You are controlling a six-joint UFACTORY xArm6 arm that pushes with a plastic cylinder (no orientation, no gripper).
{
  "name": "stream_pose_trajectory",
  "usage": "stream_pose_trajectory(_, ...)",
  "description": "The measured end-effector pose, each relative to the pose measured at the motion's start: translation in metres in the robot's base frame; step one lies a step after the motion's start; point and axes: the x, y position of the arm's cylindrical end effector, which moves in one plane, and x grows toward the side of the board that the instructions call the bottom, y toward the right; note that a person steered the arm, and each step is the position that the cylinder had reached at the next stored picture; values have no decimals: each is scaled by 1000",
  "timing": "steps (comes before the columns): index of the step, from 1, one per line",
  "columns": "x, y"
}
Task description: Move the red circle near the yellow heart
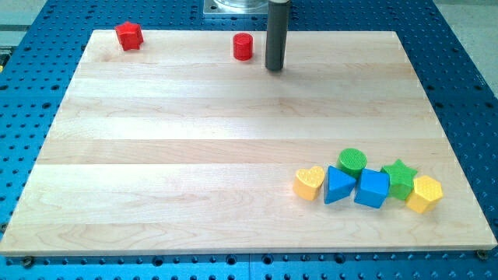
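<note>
Red circle [243,47] sits at the tabletop's [194,155] top edge, my tip [274,68] just to its right, apart; this tool is a plain rod, nothing pinched. Yellow heart [310,182] lies well apart, lower right, beside a blue triangle [338,186].

We find nothing readable anywhere: no letters, numbers, brand marks or signs. The wooden surface [233,155] shows only plain grain from edge to edge. The blocks near its bottom right corner and along its top edge have bare coloured faces with no printing we can make out. The dark rod carries no label, and the blue perforated base [467,93] around the surface shows only rows of holes, with no markings.
</note>
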Motion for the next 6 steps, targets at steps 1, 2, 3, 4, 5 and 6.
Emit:
stream_pose_trajectory(1,-41,-8)
stream_pose_trajectory(2,-59,-54)
stream_pose_trajectory(3,-40,-100)
stream_pose_trajectory(4,8,-100)
stream_pose_trajectory(5,15,-89)
stream_pose_trajectory(6,62,-72)
